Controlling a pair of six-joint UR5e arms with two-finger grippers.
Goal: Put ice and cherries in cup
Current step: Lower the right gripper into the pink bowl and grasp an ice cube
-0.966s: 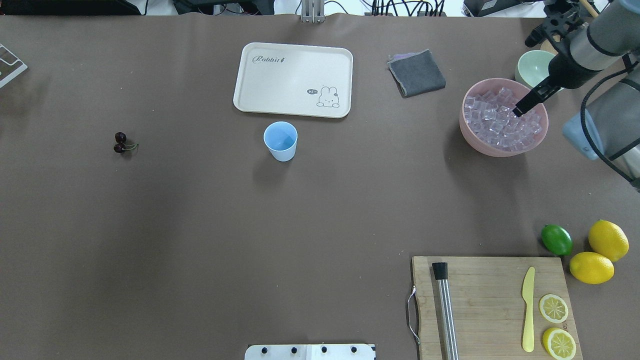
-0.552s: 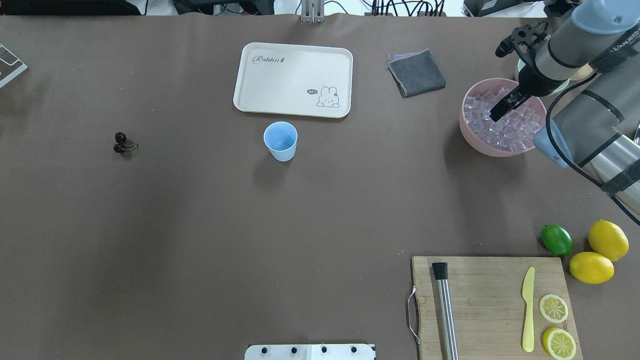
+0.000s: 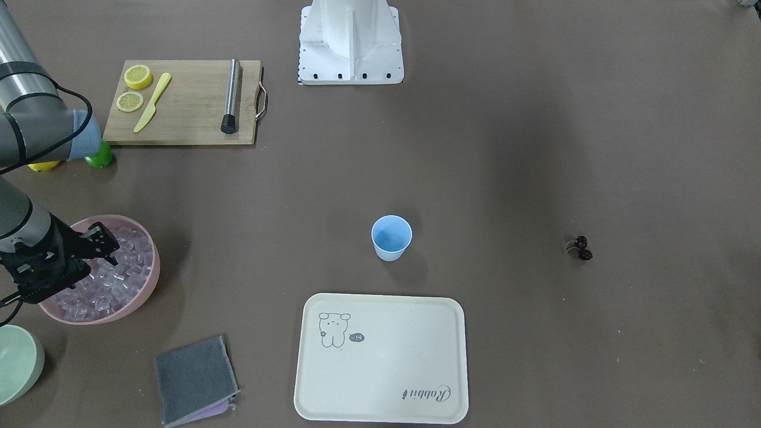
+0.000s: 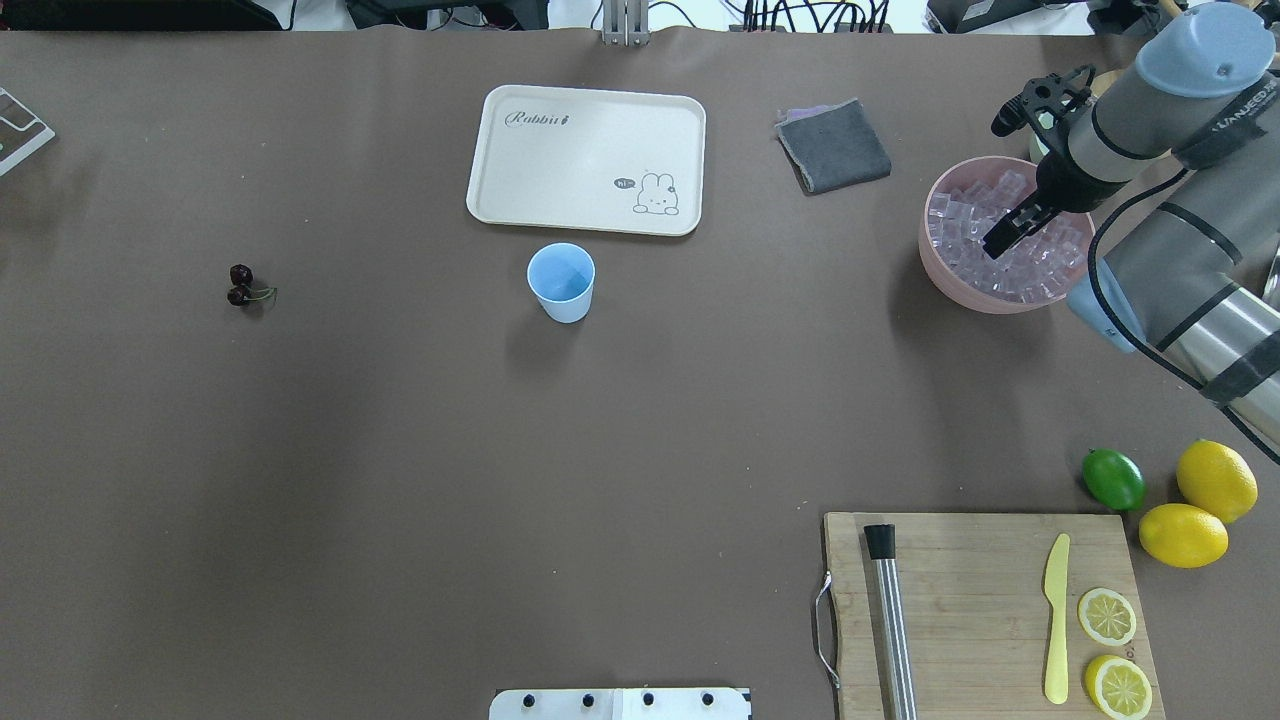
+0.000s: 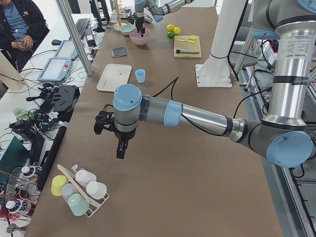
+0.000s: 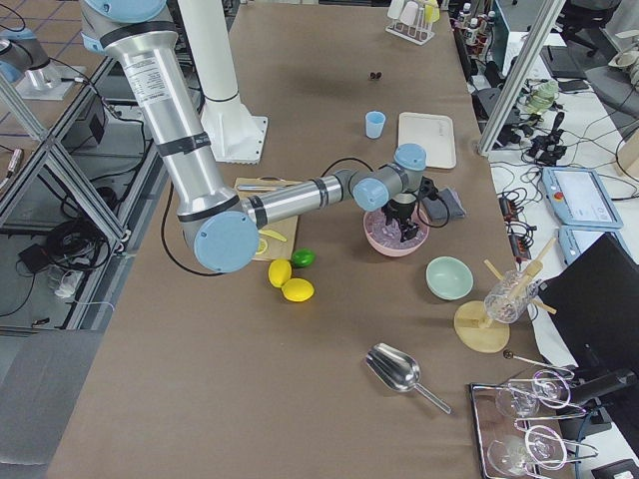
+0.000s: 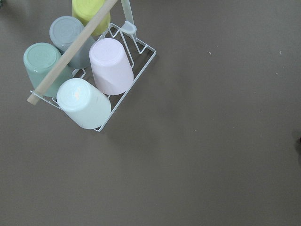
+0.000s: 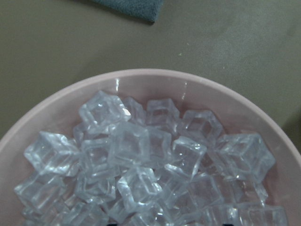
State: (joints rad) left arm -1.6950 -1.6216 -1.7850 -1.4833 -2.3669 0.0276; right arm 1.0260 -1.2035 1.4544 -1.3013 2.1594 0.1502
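Observation:
The light-blue cup (image 4: pixel 561 281) stands upright and empty mid-table, just in front of the tray; it also shows in the front-facing view (image 3: pixel 391 237). The cherries (image 4: pixel 241 285) lie alone on the table far to its left. The ice (image 4: pixel 965 225) fills the pink bowl (image 4: pixel 960 297) at the right. My right gripper (image 4: pixel 995 243) hangs over the ice pile, pointing down, jaws apart and empty (image 3: pixel 107 244). The right wrist view shows the ice (image 8: pixel 141 160) close below. My left gripper (image 5: pixel 121 150) shows only in the exterior left view, far from the cup; it is empty, but I cannot tell whether it is open.
A cream tray (image 4: pixel 586 158) and a grey cloth (image 4: pixel 835 145) lie at the back. A pale green bowl (image 3: pixel 15 362) stands beyond the pink bowl. A cutting board (image 4: pixel 960 590) carries a knife, lemon slices and a metal muddler; a lime (image 4: pixel 1113 479) and lemons (image 4: pixel 1215 480) lie beside it. A cup rack (image 7: pixel 80 70) sits below the left wrist.
My right gripper has moved left across the pink bowl, from its right side to about its middle, and the arm has swung further over the table. Cup and cherries have not moved.

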